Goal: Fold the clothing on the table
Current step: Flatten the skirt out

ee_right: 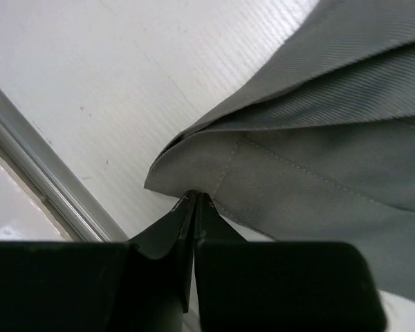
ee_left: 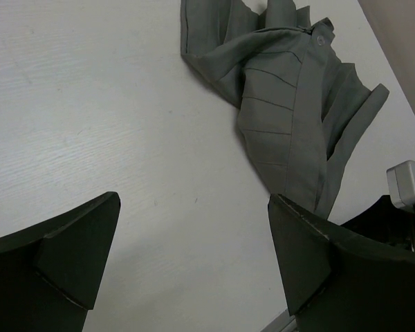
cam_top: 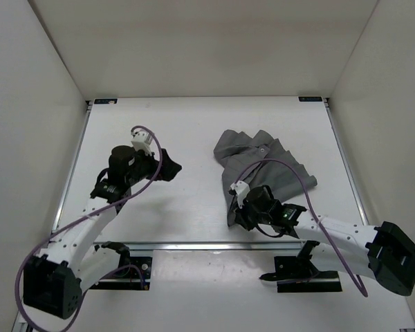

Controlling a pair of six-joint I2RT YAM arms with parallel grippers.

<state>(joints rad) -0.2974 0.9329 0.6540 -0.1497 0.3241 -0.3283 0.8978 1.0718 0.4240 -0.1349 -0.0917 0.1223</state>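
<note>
Overhead view of a white counter [cam_top: 180, 124] inside white walls, with two robot arms mounted at its near edge. One grey garment [cam_top: 263, 166] lies crumpled on the right half of the counter. It is bunched into loose overlapping layers, not yet flat. A small round button or snap [ee_left: 321, 39] shows near its far end.

The right fingers [ee_right: 169, 232] are pressed together, and they are just over the near-left corner of the garment at its stitched hem, not pinching it. That corner lies on the counter, near the metal rail [ee_right: 48, 187] at the near edge. The left fingers [ee_left: 69, 256] are spread wide apart and hold nothing. They hover over bare counter left of centre, apart from the garment and pointing toward it.

The step in hand looks like the first one: taking hold of the cloth to spread it out before any fold. The next move probably calls for the right fingers to grip that corner and the left fingers to reach across and take a second corner or edge. Both arms could then pull the layers flat.

Count: one garment, one counter, two arms, two pairs of fingers.
</note>
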